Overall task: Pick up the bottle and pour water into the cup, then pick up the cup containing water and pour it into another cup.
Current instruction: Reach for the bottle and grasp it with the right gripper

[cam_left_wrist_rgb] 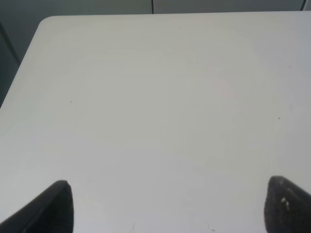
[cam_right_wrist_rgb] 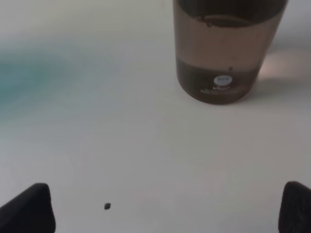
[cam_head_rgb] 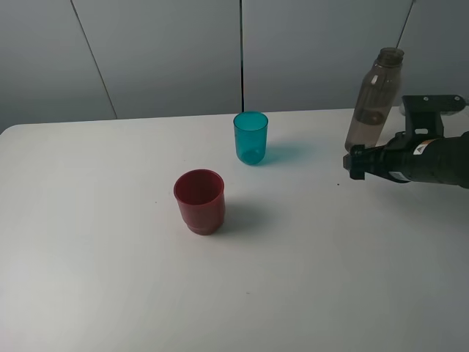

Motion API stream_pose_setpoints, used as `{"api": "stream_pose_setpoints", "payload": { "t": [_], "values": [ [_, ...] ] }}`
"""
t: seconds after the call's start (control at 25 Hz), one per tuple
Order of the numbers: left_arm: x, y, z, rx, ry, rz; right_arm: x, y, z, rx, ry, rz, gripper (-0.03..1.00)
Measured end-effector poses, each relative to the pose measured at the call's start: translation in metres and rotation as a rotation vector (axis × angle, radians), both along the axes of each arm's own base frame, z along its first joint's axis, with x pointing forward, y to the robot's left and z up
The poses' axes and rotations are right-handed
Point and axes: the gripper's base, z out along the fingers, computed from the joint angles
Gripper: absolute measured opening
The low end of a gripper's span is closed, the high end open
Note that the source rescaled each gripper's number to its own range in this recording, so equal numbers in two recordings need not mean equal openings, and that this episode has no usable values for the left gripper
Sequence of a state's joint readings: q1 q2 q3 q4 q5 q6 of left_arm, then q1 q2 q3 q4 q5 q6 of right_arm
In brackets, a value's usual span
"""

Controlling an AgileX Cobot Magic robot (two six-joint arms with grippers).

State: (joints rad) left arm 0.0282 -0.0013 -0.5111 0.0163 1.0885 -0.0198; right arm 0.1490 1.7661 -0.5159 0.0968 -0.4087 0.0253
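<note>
The smoky grey-brown bottle (cam_head_rgb: 374, 99) stands upright at the table's back right, with some water in its base. In the right wrist view the bottle (cam_right_wrist_rgb: 223, 48) stands a short way ahead of my right gripper (cam_right_wrist_rgb: 167, 208), whose fingertips (cam_right_wrist_rgb: 34, 206) are spread wide and empty. In the exterior view the right gripper (cam_head_rgb: 357, 162) is just in front of the bottle. The teal cup (cam_head_rgb: 250, 137) stands upright at the back centre. The dark red cup (cam_head_rgb: 199, 201) stands in front of it, to the left. My left gripper (cam_left_wrist_rgb: 167, 206) is open over bare table; its arm is out of the exterior view.
The white table (cam_head_rgb: 110, 279) has a rounded back left corner (cam_left_wrist_rgb: 46, 22). Grey wall panels stand behind it. A small dark speck (cam_right_wrist_rgb: 107, 206) lies on the table near my right gripper.
</note>
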Motion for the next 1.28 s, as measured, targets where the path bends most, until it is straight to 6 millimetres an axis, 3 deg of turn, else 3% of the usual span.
{"api": "stream_pose_setpoints", "payload": {
  "t": [0.16, 0.4, 0.52, 0.84, 1.28],
  "values": [
    [0.000, 0.000, 0.000, 0.000, 0.000, 0.000, 0.008, 0.000, -0.012, 0.001, -0.087, -0.008, 1.00],
    [0.000, 0.000, 0.000, 0.000, 0.000, 0.000, 0.017, -0.003, -0.002, -0.005, -0.245, -0.042, 1.00],
    [0.000, 0.000, 0.000, 0.000, 0.000, 0.000, 0.018, -0.004, -0.004, -0.026, -0.259, -0.043, 1.00],
    [0.000, 0.000, 0.000, 0.000, 0.000, 0.000, 0.024, -0.003, -0.031, -0.048, -0.207, -0.026, 1.00],
    [0.000, 0.000, 0.000, 0.000, 0.000, 0.000, 0.046, -0.004, -0.036, -0.054, -0.318, -0.075, 1.00]
  ]
}}
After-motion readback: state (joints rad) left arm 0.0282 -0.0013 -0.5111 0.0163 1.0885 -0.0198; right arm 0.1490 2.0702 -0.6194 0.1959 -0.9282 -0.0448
